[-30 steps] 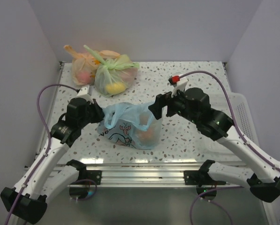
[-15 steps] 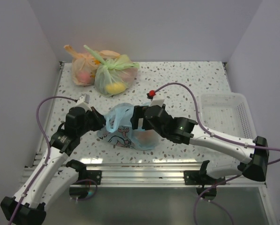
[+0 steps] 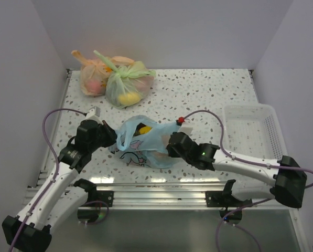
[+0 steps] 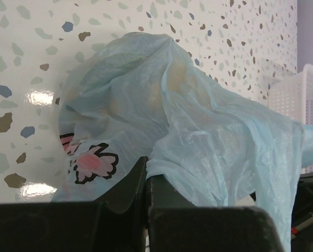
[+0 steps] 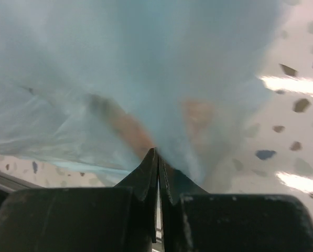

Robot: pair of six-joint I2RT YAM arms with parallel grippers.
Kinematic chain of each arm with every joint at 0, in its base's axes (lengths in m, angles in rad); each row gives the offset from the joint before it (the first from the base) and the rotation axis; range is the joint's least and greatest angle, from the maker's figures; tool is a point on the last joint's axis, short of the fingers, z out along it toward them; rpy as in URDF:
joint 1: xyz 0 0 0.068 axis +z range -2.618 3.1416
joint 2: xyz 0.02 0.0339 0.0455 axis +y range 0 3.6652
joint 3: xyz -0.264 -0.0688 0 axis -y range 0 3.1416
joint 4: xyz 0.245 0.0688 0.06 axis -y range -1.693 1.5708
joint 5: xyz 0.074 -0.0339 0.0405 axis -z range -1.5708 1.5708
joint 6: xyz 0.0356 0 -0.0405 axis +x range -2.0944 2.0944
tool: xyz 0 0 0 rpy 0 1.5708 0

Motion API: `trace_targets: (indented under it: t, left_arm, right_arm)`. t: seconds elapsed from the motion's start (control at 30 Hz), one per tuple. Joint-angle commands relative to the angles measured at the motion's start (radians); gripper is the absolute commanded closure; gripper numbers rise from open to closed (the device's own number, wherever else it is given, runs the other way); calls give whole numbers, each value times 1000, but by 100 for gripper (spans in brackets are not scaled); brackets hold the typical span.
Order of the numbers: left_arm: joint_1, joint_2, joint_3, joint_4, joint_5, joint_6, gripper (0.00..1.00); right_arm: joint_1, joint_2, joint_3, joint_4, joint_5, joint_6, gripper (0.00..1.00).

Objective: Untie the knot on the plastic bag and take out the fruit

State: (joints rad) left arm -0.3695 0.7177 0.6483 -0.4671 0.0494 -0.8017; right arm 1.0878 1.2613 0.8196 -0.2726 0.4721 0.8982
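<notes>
The light blue plastic bag (image 3: 146, 144) lies in the middle of the table, its pink-and-black print (image 4: 93, 163) facing the left wrist view. My left gripper (image 3: 113, 137) is shut on the film of the bag's left edge (image 4: 146, 170). A blue handle loop (image 3: 126, 134) hangs loose beside it. No tied knot shows. My right gripper (image 3: 169, 148) is low at the bag's right side, shut with its tips (image 5: 158, 152) in the film. Yellow and dark fruit (image 3: 142, 128) show in the bag's open top. Orange-brown fruit (image 5: 122, 123) show blurred through the film.
A green bag (image 3: 127, 86) and an orange bag (image 3: 92, 77), both tied and holding fruit, sit at the back left. A white basket (image 3: 250, 128) stands at the right edge, and its corner shows in the left wrist view (image 4: 298, 89).
My right arm came down from above the bag, crossed its top, then drew back to its right side and shut. The bag's top now gapes, showing fruit. The left gripper kept its hold.
</notes>
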Motion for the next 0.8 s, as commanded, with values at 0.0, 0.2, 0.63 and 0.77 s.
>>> trace_targets:
  t: [0.0, 0.2, 0.63, 0.77]
  left_arm:
    - [-2, 29, 39, 44, -86, -1, 100]
    - [4, 75, 48, 28, -177, 7, 100]
    - [4, 10, 50, -27, -154, 70, 99]
    - [4, 14, 51, -33, -125, 65, 99]
  right_arm:
    - [-78, -178, -94, -74, 14, 74, 100]
    - [-273, -347, -220, -215, -30, 59, 100]
    - [-253, -298, 151, -359, -224, -202, 35]
    - [-218, -271, 274, -385, -153, -153, 1]
